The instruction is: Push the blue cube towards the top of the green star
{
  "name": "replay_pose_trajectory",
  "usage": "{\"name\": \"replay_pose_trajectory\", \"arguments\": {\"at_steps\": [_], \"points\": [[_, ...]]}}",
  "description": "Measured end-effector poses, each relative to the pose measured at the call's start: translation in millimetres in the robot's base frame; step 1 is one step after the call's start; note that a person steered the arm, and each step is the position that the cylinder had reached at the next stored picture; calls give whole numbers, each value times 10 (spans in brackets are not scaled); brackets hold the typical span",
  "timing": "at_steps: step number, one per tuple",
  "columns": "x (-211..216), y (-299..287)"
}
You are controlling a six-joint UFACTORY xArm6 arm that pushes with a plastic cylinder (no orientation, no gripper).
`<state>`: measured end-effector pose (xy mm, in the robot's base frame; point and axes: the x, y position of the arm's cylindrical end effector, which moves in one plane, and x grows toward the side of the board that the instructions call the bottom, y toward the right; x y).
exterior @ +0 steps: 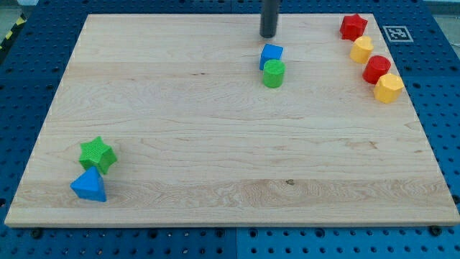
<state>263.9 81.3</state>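
Green cylinder partly overlaps blue cube, below my tip (268,35).

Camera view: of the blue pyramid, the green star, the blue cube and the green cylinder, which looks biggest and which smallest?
1. blue pyramid
2. green star, only slightly smaller
3. green cylinder and blue cube, about alike

The first two sit nearer the view's bottom, so nearness may enlarge them.

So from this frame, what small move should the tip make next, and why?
Probably a short slide to the view's right, then down, so my tip gets to the upper right of the blue cube. The tip now sits just above the cube, apart from it. The green star lies far to the lower left, and the green cylinder touches the cube's lower edge, so pushing straight down would drive both.
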Motion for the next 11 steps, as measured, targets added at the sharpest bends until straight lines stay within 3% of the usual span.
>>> {"name": "replay_pose_trajectory", "arguments": {"at_steps": [1, 6, 9, 11], "points": [[282, 14], [655, 14], [910, -687], [1522, -1144]]}}
